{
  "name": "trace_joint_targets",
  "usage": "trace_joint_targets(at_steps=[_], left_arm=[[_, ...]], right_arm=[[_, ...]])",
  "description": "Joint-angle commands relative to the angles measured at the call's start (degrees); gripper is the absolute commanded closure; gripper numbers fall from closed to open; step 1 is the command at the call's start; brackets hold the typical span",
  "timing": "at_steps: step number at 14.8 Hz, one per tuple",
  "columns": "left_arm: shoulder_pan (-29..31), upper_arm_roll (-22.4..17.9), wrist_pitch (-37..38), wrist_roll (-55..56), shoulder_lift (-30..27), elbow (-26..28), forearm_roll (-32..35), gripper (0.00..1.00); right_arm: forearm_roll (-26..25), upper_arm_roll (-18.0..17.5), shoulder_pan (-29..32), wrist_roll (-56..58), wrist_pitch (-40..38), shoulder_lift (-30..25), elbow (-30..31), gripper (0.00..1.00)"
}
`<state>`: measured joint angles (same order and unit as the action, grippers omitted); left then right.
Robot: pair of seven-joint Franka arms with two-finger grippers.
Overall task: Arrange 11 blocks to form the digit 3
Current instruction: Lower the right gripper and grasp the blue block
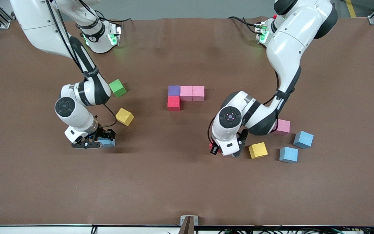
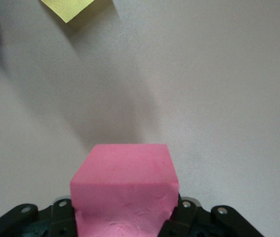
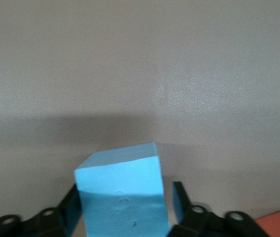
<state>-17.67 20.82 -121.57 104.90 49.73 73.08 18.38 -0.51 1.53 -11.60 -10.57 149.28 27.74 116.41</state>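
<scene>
1. Blue block (image 1: 288, 154): nearest the table's camera-side edge, toward the left arm's end. It stands alone.
2. Yellow block (image 1: 257, 150): beside item 1, slightly farther from that edge, turned a little askew.
3. Left gripper (image 1: 218, 150): low over the table just beside item 2, toward the table's middle. It is clamped on a red block (image 2: 125, 192) that fills the space between its fingers.
4. Second blue block (image 1: 303, 139): near item 1, farther from the camera-side edge.
5. Lone pink block (image 1: 281, 126): farther from the camera than item 4 and partly covered by the left arm.
6. Right gripper (image 1: 101, 142): down at the table toward the right arm's end, set around a light blue block (image 3: 122, 197). It has not clamped this block yet.
7. Second yellow block (image 1: 124, 116): farther from the camera than item 6, turned askew.
8. Green cube (image 1: 117, 87): farther again, beside the right arm.
9. Digit 3, begun at the table's middle. A purple block (image 1: 174, 90) and two pink blocks (image 1: 192, 93) touch in one row. A second red block (image 1: 173, 103) touches the purple one on its camera side.
</scene>
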Motion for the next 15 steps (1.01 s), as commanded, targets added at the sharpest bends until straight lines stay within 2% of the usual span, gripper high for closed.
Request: trace_joint_targets(at_steps=[1,2,5,10,13,15], left_arm=[[0.0,0.01,0.11,-0.13,-0.95,0.48,1.05,0.56],[0.0,0.01,0.11,-0.13,-0.95,0.48,1.13,0.56],[0.0,0.01,0.11,-0.13,-0.95,0.48,1.05,0.56],[0.09,0.01,0.11,-0.13,-0.86,0.57,1.13,0.56],[0.09,-0.17,0.11,-0.22,-0.86,0.48,1.13,0.56],[0.18,-0.17,0.11,-0.22,-0.86,0.57,1.13,0.56]], right_arm=[[-0.72,-0.65,0.79,0.11,-0.48,-0.85,0.48,0.44],[-0.72,-0.57,0.61,0.38,-0.48,-0.93,0.39,0.62],[-0.72,-0.74,-0.35,0.55,-1.44,-1.02,-0.92,0.96],[-0.02,-1.0,-4.04,-0.41,-12.6,-0.93,-9.0,0.99],[3.84,-1.44,-7.9,-3.47,-12.88,-0.76,-10.68,0.99],[4.11,-1.44,-10.98,-8.21,-12.96,-0.59,-12.17,0.99]])
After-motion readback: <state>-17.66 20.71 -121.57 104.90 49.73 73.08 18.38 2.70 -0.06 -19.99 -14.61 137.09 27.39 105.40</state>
